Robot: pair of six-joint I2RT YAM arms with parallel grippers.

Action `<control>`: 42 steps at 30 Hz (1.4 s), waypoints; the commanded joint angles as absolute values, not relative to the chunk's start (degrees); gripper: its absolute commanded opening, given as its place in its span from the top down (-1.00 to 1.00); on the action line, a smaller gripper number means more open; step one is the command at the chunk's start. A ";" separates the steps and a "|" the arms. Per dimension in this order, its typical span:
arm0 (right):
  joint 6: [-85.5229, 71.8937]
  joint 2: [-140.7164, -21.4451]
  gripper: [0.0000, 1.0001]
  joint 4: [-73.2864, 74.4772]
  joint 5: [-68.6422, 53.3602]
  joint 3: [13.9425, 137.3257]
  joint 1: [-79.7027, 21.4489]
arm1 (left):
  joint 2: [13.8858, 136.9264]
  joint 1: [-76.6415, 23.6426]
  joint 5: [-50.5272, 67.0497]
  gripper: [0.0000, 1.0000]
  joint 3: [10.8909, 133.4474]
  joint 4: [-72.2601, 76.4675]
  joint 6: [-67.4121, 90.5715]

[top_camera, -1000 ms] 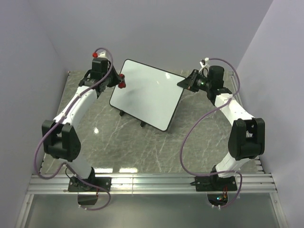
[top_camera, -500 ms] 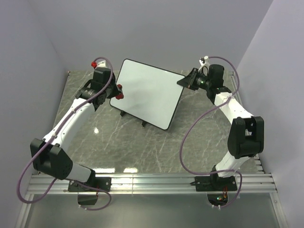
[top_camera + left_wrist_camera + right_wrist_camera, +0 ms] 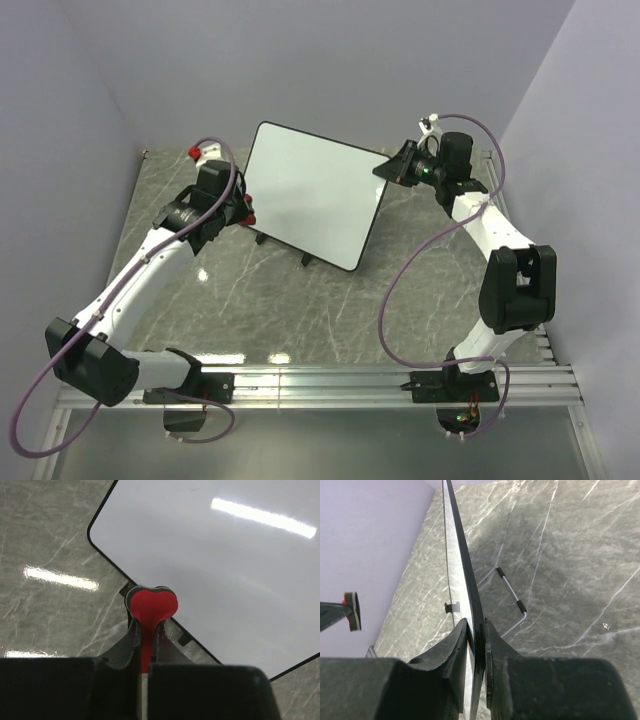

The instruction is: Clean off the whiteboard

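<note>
The whiteboard (image 3: 315, 195) stands tilted on the marble table, white with a thin black frame, and no marks show on its face (image 3: 225, 565). My left gripper (image 3: 243, 212) is shut on a small red-and-black eraser (image 3: 151, 606), which sits just off the board's lower-left edge, by a black foot. My right gripper (image 3: 392, 168) is shut on the board's upper-right edge. In the right wrist view the thin black edge (image 3: 465, 565) runs straight between the fingers (image 3: 458, 645). The eraser (image 3: 353, 611) shows far left in that view.
A wire stand with black tips (image 3: 512, 597) props the board from behind. Grey walls close in on the left, back and right. An aluminium rail (image 3: 320, 385) carries both arm bases at the near edge. Purple cables loop off both arms.
My left arm has drawn the eraser down along the board's left edge, from about halfway down to the lower-left corner. The right gripper has kept its hold.
</note>
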State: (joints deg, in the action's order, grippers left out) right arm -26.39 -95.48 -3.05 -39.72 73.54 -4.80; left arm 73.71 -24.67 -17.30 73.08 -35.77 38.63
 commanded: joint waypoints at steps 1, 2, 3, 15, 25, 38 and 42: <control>-17.67 -92.90 1.00 -9.50 -30.14 78.47 -3.69 | 70.49 -26.36 -20.65 0.99 71.63 -38.05 40.07; -17.49 -92.47 1.00 -9.58 -30.23 78.92 -3.69 | 70.05 -26.72 -21.18 0.99 71.37 -38.40 40.43; -17.49 -92.03 1.00 -9.84 -30.32 79.10 -3.69 | 69.70 -26.98 -21.44 0.99 70.76 -38.41 40.69; -15.20 -87.46 1.00 -17.83 -31.20 68.40 -4.48 | 64.69 -29.71 -24.96 0.99 69.17 -42.45 43.06; -18.54 -80.95 1.00 -26.89 -27.69 50.55 -8.79 | 60.82 -31.73 -27.24 0.99 66.71 -45.44 46.05; -20.47 -81.12 1.00 -38.76 -24.44 38.85 -8.79 | 54.32 -36.30 -30.67 0.99 62.32 -51.85 51.85; -22.85 -79.64 1.00 -40.08 -23.73 35.69 -9.05 | 53.44 -36.74 -31.81 0.99 62.93 -53.17 52.47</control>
